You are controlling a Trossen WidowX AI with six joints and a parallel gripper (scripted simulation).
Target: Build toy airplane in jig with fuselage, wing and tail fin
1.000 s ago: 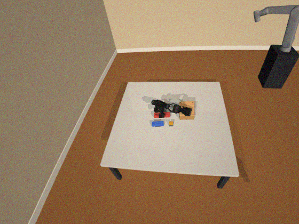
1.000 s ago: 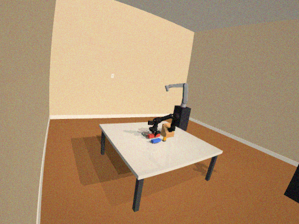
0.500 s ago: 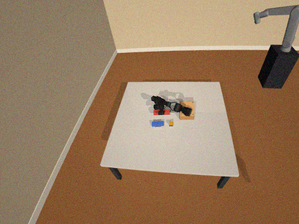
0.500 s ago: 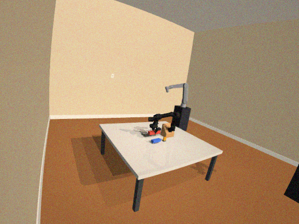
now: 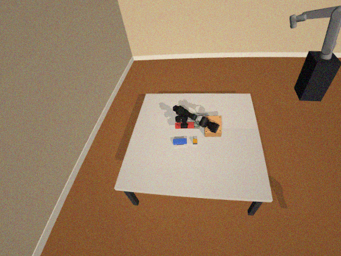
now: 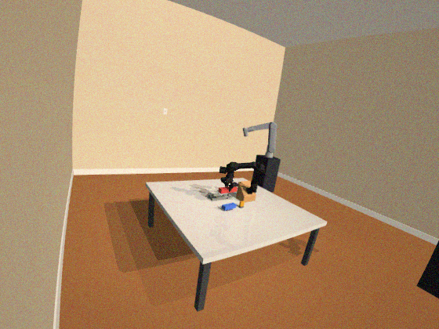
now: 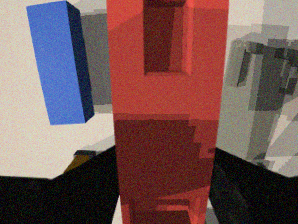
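Observation:
My gripper [image 5: 184, 125] [image 6: 230, 189] [image 7: 160, 148] is shut on the red fuselage [image 5: 191, 125] [image 6: 223, 190] [image 7: 167, 95], across its width. The fuselage is held level above the table, with a socket opening facing up in the wrist view. The grey jig [image 6: 214, 197] is partly hidden below the fuselage and arm; it is not seated in the jig. The blue wing [image 5: 179, 141] [image 6: 229, 207] [image 7: 60, 65] lies on the table beside the fuselage. The small orange tail fin [image 5: 195, 141] [image 6: 241, 204] [image 7: 78, 164] stands near the wing, mostly hidden by a finger in the wrist view.
The black arm stands at a light wooden block [image 5: 213, 133] [image 6: 248, 198] on the white table [image 5: 195, 170] [image 6: 251, 231]. A grey arm on a black pedestal [image 5: 315, 79] [image 6: 267, 172] stands on the floor away from the table.

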